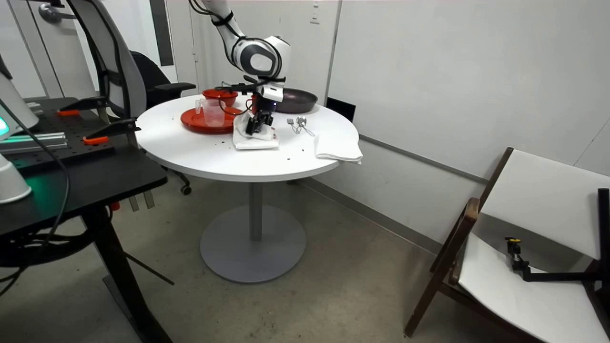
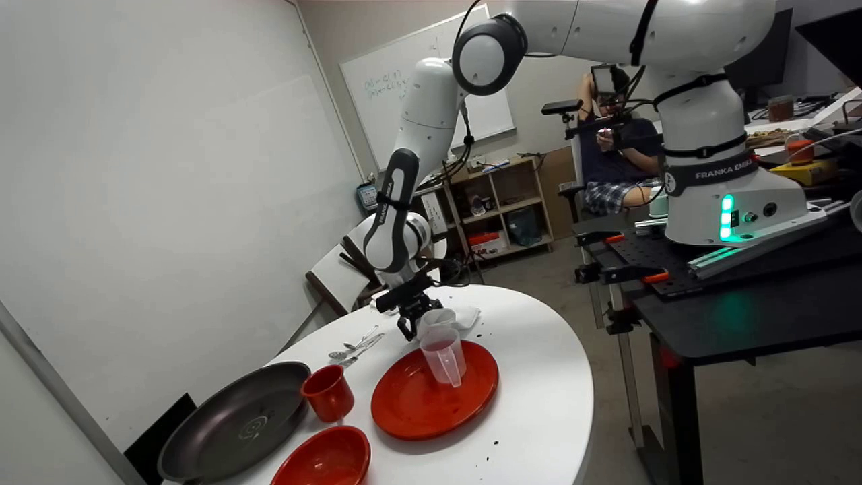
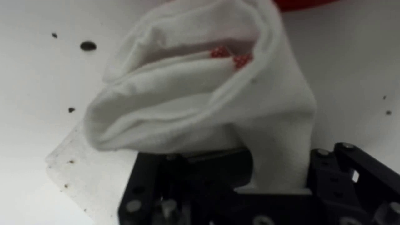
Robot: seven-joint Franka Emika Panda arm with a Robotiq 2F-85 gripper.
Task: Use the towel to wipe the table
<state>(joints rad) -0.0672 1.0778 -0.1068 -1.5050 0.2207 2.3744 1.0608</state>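
Observation:
The white towel (image 1: 257, 143) lies bunched and folded on the round white table (image 1: 200, 159), beside the red plate. In the wrist view the towel (image 3: 200, 81) has red patches inside its folds and runs down between the fingers. My gripper (image 1: 258, 126) is low at the table, shut on the towel; in the wrist view the gripper (image 3: 281, 170) has cloth filling the gap between its pads. In an exterior view the gripper (image 2: 419, 323) partly shows behind a clear cup, with some towel (image 2: 467, 315) beyond it. Dark specks (image 3: 88, 46) are scattered on the table around the towel.
A red plate (image 2: 404, 407) holds a clear measuring cup (image 2: 444, 364). A red mug (image 2: 330, 396), red bowl (image 2: 326, 458), dark pan (image 2: 232, 428) and metal utensils (image 1: 300, 125) stand close by. Another folded white cloth (image 1: 339, 148) hangs slightly over the table's edge.

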